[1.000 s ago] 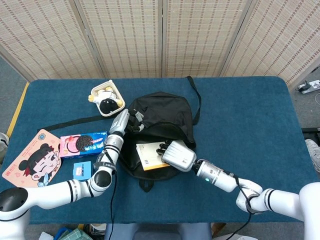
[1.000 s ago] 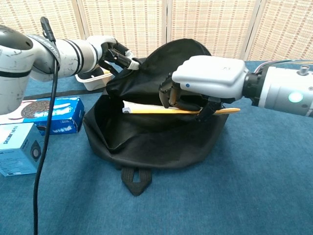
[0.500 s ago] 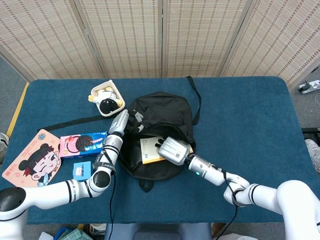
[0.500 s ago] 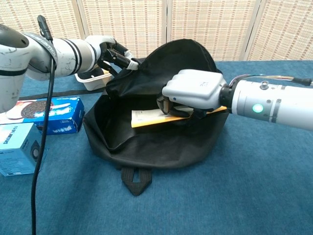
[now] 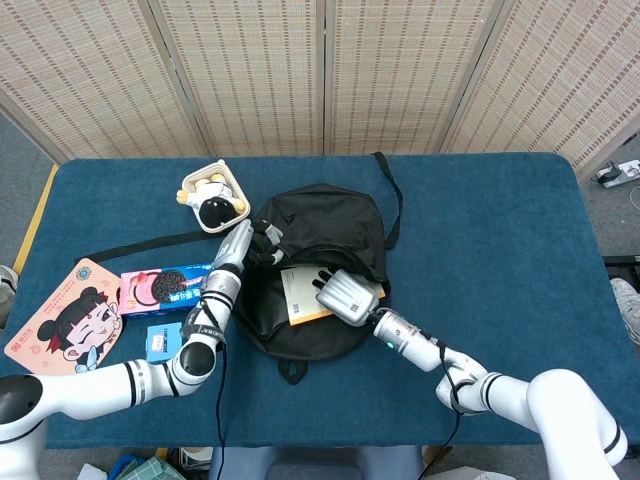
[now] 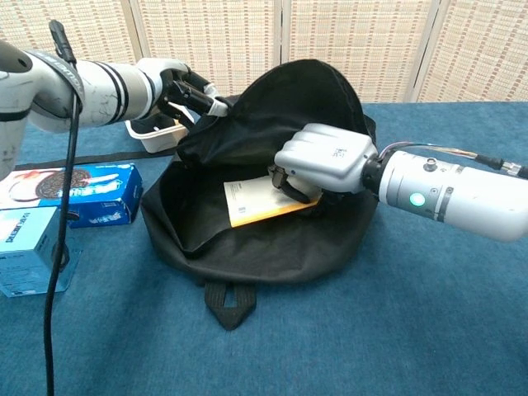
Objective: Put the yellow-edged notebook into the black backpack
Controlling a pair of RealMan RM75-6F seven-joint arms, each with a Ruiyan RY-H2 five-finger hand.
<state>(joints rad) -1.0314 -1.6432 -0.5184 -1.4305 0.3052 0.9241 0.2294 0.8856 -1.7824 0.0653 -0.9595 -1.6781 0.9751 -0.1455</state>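
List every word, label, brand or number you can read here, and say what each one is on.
Nothing reads with certainty.
Cookie box: brand lettering too blurred to read.
Small blue box: white print along its top edge, too small to make out.
Notebook in the black backpack: small printed lines near one corner, illegible.
Cartoon-face card: picture only, no readable words.

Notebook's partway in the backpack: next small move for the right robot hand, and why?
Probably push a little deeper, then let go. The right robot hand holds the yellow-edged notebook inside the black backpack mouth, which the left robot hand holds open; the cover still shows.
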